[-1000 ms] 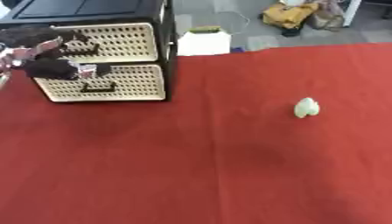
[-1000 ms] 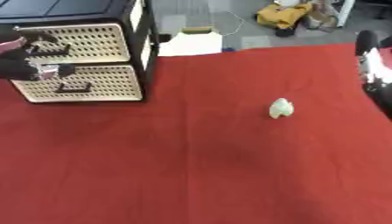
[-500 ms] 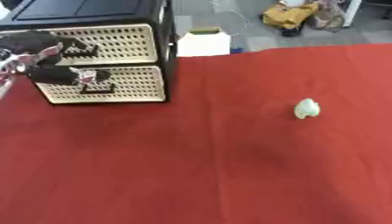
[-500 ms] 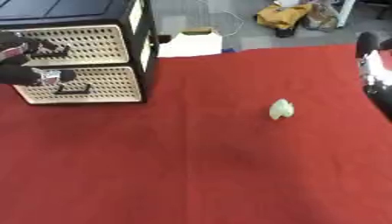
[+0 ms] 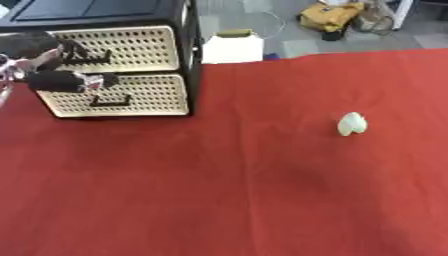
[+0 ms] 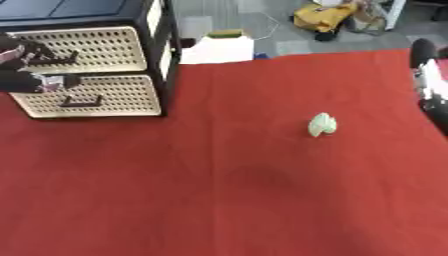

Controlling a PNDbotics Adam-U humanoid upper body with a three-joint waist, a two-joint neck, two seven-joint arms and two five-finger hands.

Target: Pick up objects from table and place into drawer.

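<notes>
The left hand (image 5: 48, 70) is up at the front of the black two-drawer cabinet (image 5: 131, 15), which stands at the far left of the red tablecloth (image 5: 245, 190). Its fingers (image 5: 74, 81) reach across the gap between the upper drawer (image 5: 131, 47) and the lower drawer (image 5: 127, 95), just beside the upper drawer's dark handle (image 5: 87, 56) (whether they are hooked on it or only near it cannot be told, nor whether they are curled or straight). Both cream perforated drawer fronts sit flush with the cabinet frame. The small pale green object (image 5: 352, 124) lies alone on the cloth, well apart from the cabinet, toward the right. The right hand (image 6: 429, 80) shows only as a dark shape at the right edge of the right eye view, touching nothing that can be seen.
</notes>
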